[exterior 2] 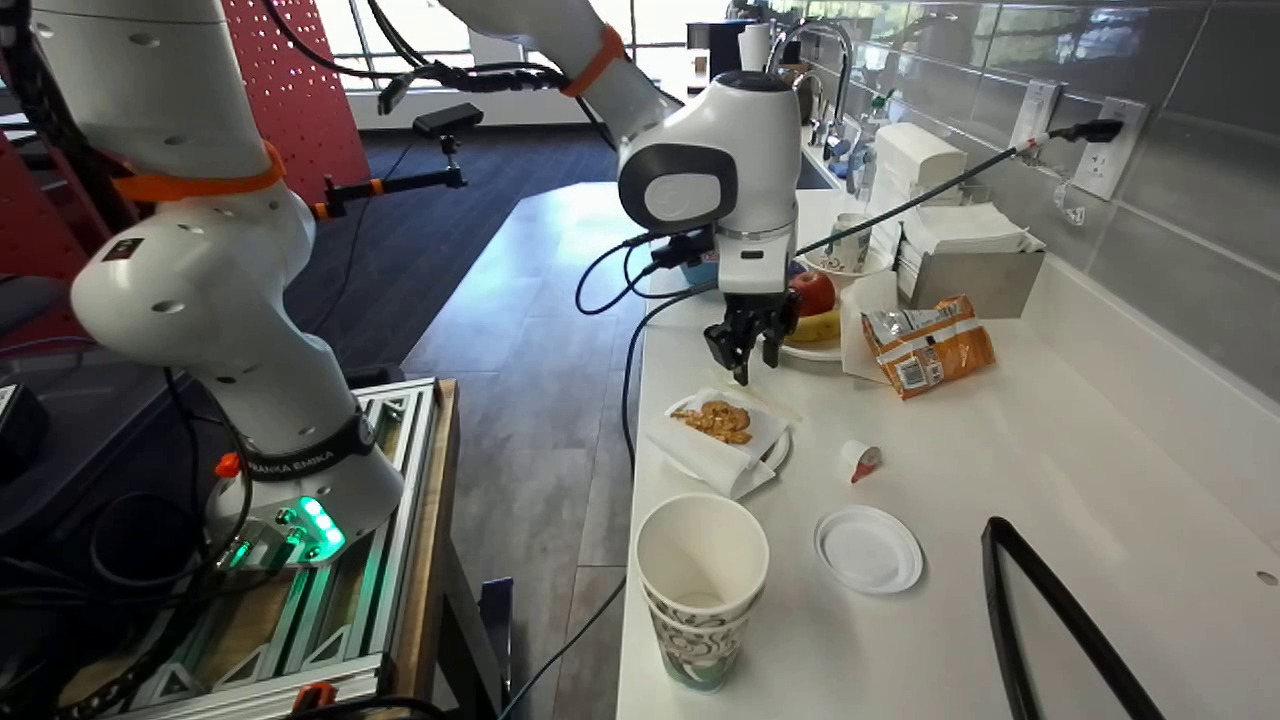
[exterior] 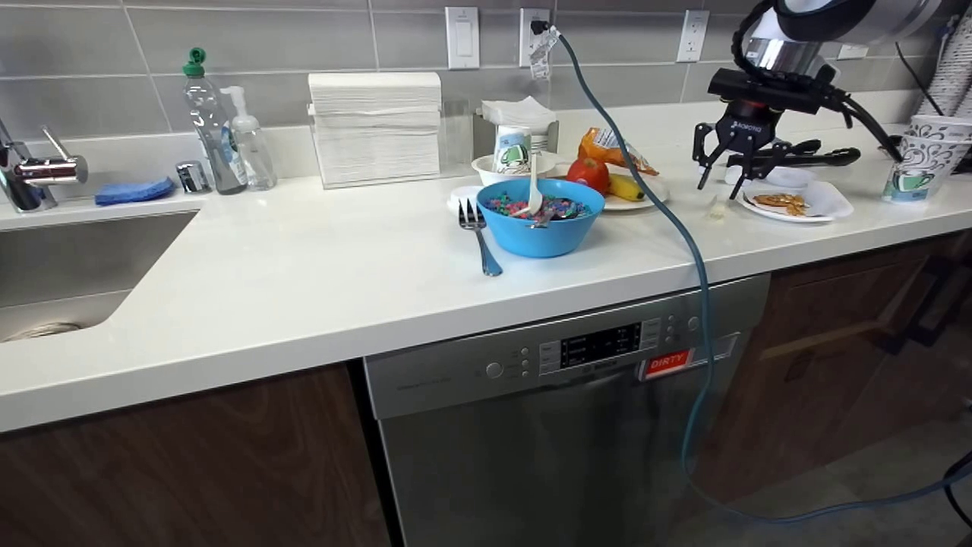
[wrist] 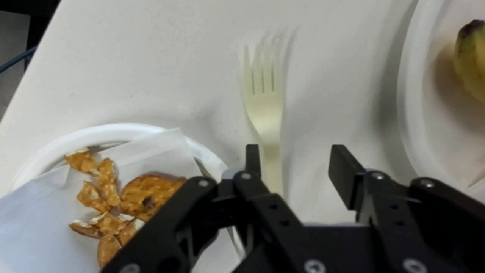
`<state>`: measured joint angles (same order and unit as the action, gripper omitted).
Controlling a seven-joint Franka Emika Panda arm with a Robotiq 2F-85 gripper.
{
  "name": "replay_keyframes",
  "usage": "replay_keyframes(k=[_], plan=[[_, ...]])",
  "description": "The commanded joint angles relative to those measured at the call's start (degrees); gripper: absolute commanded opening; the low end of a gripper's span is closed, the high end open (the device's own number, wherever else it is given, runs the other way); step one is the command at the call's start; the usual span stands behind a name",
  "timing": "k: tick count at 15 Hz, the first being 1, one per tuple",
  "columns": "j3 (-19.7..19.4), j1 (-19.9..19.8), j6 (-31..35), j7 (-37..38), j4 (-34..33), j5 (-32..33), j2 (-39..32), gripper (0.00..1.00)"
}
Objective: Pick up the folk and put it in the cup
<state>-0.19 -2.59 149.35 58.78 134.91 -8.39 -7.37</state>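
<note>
Hand gapes above the pale fork, which lies nearer one finger

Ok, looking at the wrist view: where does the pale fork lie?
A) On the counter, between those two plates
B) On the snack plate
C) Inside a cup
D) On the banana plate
A: the wrist view shows the pale fork on the white counter, with the snack plate on one side and the banana plate on the other.
</note>
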Motion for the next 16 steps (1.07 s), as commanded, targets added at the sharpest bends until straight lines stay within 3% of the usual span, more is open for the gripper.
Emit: replay_keyframes(k=[1,2,5,9,16], plan=[[-1.45,1.31,1.84,1.18,-1.13,-0.36,-2.46,0.38],[-1.72,1.45,1.66,1.53,-1.14,-0.11,-2.52,0.35],[-1.95,1.61,1.41,1.64,-1.44,-0.57,-2.64,0.49],[-2.41,1.99,0.56,3.35,-1.19,0.18,-2.20,0.57],[-3.18,2.35,0.14,4.95,-1.42,0.65,-3.23,0.48]])
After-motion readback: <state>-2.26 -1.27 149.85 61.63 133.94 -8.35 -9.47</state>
